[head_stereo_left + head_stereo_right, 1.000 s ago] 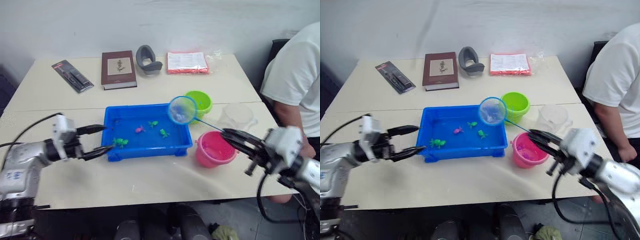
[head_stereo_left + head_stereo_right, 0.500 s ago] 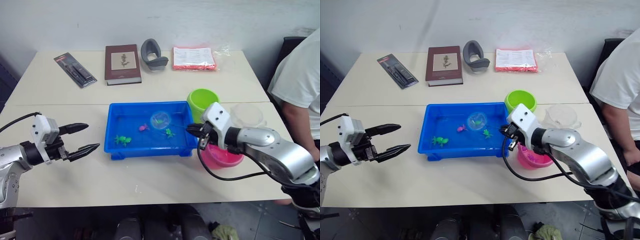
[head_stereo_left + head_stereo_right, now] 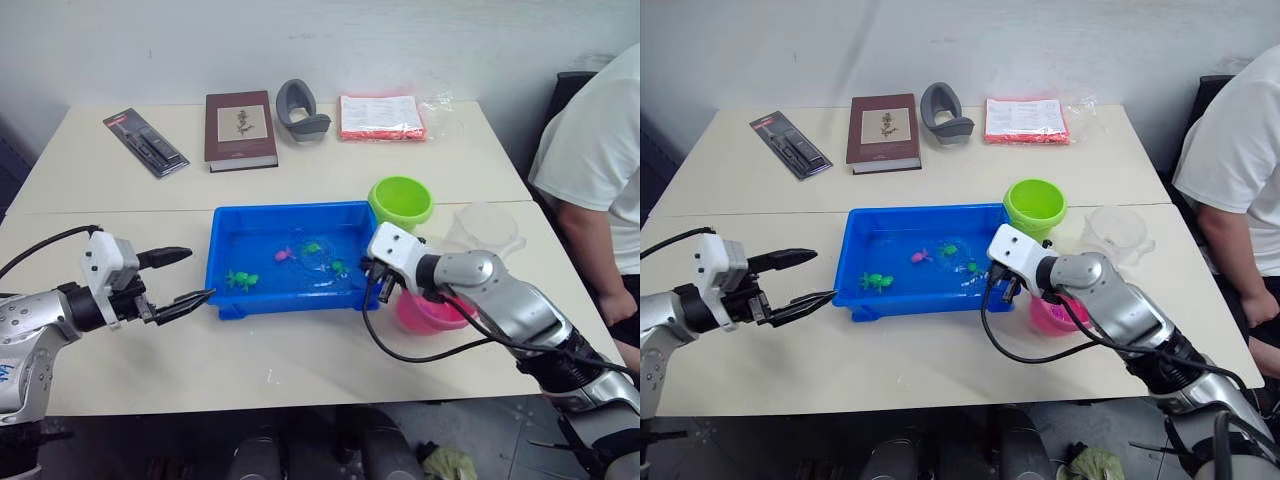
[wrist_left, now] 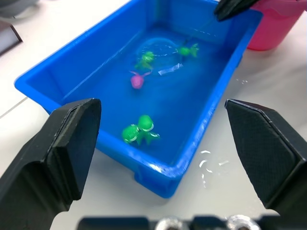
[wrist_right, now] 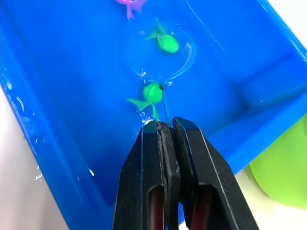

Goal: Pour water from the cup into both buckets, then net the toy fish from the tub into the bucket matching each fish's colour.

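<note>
My right hand (image 5: 165,127) clamped on net (image 5: 158,52) handle, hoop sunk in tub (image 3: 225,235) round green fish (image 5: 165,42), left hand (image 3: 190,275) apart nr tub.

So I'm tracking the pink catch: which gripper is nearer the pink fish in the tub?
Right. The right gripper is at the tub's right end; the left gripper hangs outside its left wall.

No wording, number or brand can be read anywhere. The dark brown hardcover book (image 3: 240,130) on the tabletop (image 3: 120,190) bears a pale cover panel with a small figure, its marks too small to read; printing on the red-edged plastic packet (image 3: 381,117) and the black flat package (image 3: 144,143) is equally illegible.
</note>
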You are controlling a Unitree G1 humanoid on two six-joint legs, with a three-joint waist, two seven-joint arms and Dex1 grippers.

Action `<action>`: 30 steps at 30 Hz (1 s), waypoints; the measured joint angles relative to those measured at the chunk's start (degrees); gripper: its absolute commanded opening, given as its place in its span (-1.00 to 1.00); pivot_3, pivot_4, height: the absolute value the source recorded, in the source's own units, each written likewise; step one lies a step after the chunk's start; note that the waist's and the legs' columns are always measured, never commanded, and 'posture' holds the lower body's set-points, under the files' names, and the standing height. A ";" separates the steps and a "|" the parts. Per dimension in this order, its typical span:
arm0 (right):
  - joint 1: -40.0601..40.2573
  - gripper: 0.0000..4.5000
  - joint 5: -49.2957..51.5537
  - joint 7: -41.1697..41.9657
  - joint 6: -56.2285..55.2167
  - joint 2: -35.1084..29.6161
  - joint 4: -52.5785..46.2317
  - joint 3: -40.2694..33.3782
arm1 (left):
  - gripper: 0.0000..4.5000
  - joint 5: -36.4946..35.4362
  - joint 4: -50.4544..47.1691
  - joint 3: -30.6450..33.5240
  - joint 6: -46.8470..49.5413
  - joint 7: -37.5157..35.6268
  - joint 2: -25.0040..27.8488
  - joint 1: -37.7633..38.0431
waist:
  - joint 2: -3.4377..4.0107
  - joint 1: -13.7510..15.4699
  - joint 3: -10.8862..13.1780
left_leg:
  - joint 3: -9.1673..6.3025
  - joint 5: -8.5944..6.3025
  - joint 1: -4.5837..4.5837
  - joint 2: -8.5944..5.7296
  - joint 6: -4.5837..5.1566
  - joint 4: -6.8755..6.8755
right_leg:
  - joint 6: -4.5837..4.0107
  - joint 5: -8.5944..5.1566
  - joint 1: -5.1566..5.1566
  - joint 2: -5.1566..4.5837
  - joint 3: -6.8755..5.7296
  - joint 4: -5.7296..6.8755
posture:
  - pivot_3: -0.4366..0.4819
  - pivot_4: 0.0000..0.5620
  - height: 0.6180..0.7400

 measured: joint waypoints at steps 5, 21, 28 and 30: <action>-4.20 -1.00 -3.60 2.83 1.29 1.73 1.08 1.71 | 0.98 0.06 0.03 0.03 -0.10 0.09 0.08 0.38 | 0.00 -0.79 0.00 | -0.01 0.00 0.00 0.03 -0.01 -0.01 | -0.01 0.00 -0.01 0.03 -0.02 0.01 | -0.05 -0.47 1.00; -10.10 -1.00 -9.48 8.58 3.75 14.37 9.35 6.10 | 0.98 0.74 2.44 2.06 -1.61 -0.50 0.53 5.28 | 0.00 -0.89 -0.01 | -0.01 0.01 -0.03 0.02 0.00 0.00 | -0.03 -0.01 -0.03 -0.02 -0.05 0.07 | -0.05 -0.47 1.00; -11.51 -1.00 -11.19 9.14 5.23 14.56 9.74 6.23 | 0.98 0.83 5.50 4.27 -4.74 -1.12 0.26 7.52 | 0.01 -0.89 -0.02 | -0.01 0.01 -0.01 0.01 -0.01 0.00 | -0.03 -0.01 -0.04 -0.04 -0.05 0.07 | -0.05 -0.47 1.00; -12.90 -1.00 -11.95 9.06 6.52 14.95 9.80 6.25 | 0.98 0.83 6.16 4.99 -5.47 -1.13 0.26 7.63 | 0.01 -1.02 -0.02 | -0.01 0.01 -0.01 0.02 -0.02 0.00 | -0.04 -0.01 -0.04 -0.03 -0.05 0.08 | -0.05 -0.47 1.00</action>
